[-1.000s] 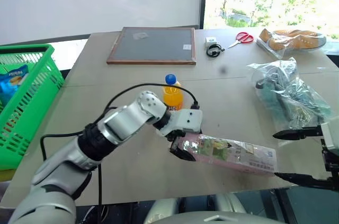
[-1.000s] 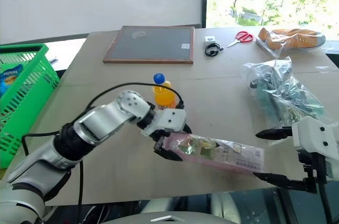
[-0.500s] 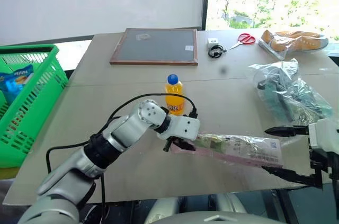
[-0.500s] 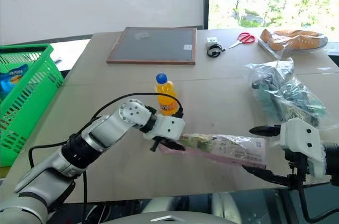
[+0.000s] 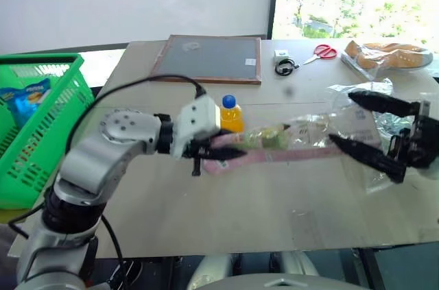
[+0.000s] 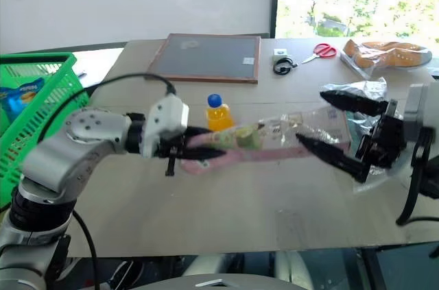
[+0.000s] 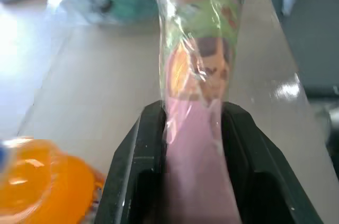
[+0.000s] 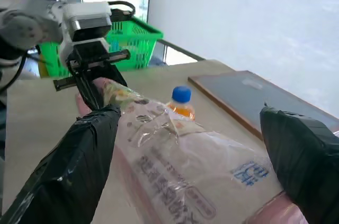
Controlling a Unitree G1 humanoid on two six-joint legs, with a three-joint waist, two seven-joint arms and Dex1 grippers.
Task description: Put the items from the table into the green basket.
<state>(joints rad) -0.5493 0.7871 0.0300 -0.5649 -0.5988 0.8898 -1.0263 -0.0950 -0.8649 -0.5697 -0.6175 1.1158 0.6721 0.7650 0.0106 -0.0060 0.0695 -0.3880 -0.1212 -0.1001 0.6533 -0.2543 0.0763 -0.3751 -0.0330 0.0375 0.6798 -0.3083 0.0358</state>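
1. One item, the carton (image 5: 274, 145), has just left the table (image 5: 226, 214), pinched at one end by the left gripper (image 5: 214, 153).
2. The right gripper (image 5: 370, 129) straddles its far end, spread wide.
3. The basket (image 5: 51, 125), beyond the table's left edge, comes next.

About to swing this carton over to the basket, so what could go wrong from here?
1. The left gripper pinches only one end of the pink carton, so it may sag or slip.
2. The right gripper is open around the far end, not clamped, and might snag it.
3. The orange bottle stands just behind and could get knocked over.
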